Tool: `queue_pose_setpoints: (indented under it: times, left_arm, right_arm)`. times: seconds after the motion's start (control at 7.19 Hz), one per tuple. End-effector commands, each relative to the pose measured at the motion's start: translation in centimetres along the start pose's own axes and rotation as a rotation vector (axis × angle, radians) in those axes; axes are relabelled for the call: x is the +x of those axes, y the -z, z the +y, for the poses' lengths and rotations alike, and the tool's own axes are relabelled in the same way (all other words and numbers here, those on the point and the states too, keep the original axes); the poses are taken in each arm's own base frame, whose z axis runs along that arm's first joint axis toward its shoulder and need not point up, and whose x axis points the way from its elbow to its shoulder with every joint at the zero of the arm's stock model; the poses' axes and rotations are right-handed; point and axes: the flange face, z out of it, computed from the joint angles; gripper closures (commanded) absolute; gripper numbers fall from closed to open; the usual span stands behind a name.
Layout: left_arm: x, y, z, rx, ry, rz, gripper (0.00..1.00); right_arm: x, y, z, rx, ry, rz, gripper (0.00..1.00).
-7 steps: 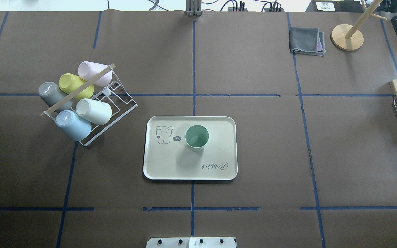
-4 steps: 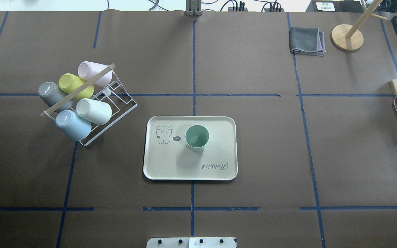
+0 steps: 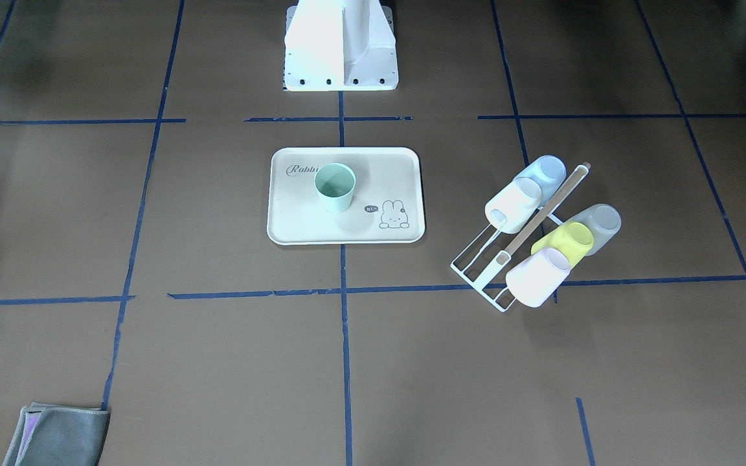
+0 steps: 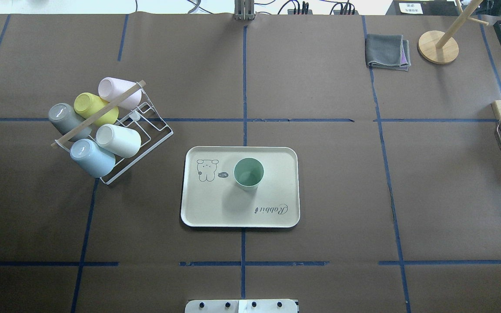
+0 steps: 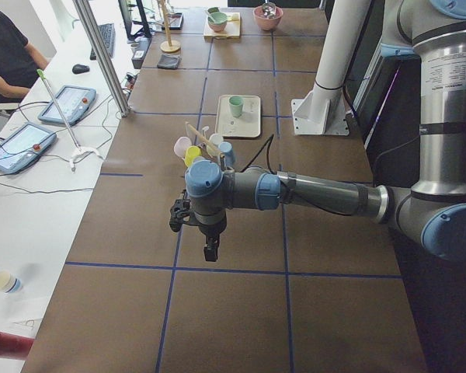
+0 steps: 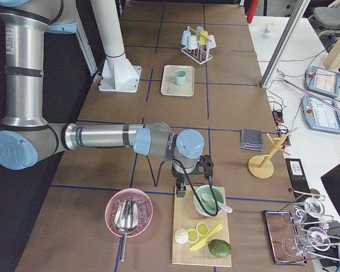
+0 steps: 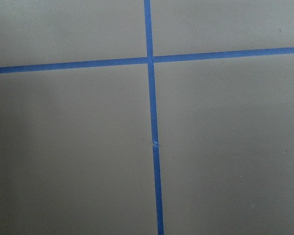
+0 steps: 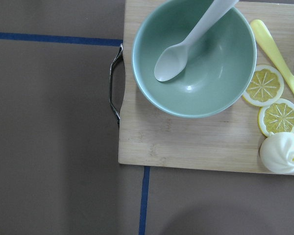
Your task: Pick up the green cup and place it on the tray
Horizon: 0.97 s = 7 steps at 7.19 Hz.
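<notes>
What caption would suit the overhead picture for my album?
Green cup standing upright on the cream tray, five other cups resting in a wire rack beside it.

Brown bench crossed by blue tape lines. Cream tray, grey bunny drawing and "Rabbit" script. Pale mint green cup, darker green within. On white wire rack: pink cup, yellow-green cup, grey cup, white cup, light blue cup. Grey cloth, far right.

Qty: 1 green cup, 5 other cups, 1 rack, 1 tray, 1 cloth.
</notes>
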Motion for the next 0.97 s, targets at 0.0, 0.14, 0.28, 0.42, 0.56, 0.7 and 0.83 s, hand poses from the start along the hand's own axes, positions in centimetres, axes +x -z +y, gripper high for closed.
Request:
queue_pose_setpoints:
  times: [0.0,0.14,0.28,0.42,0.56,0.7,0.83]
  left_arm:
    - [0.19,0.12,-0.18,0.000,0.001,0.006,0.00]
    - [0.26,0.17,-0.18,0.001,0.000,0.008,0.00]
    - [0.64,0.57,-0.32,0.008,-0.007,0.008,0.00]
    - [0.74,0.67,-0.31,0.009,-0.008,0.008,0.00]
    - [0.90,0.84,-0.26,0.012,-0.011,0.008,0.00]
    - [1.00,0.94,-0.26,0.015,-0.013,0.008,0.00]
    - [0.95,0.89,-0.26,0.014,-0.012,0.008,0.00]
  right_arm:
    - [0.06,-0.04,0.01,-0.001,0.001,0.002,0.00]
    - [-0.09,0.11,-0.01,0.002,0.007,0.002,0.00]
    - [0.03,0.01,0.00,0.000,0.005,0.004,0.00]
    - [0.08,-0.04,0.08,-0.002,0.004,0.005,0.00]
    - [0.07,-0.05,0.08,-0.002,0.004,0.003,0.00]
    - [0.20,-0.15,0.10,-0.004,0.003,0.006,0.00]
    - [0.19,-0.15,0.16,-0.004,0.002,0.006,0.00]
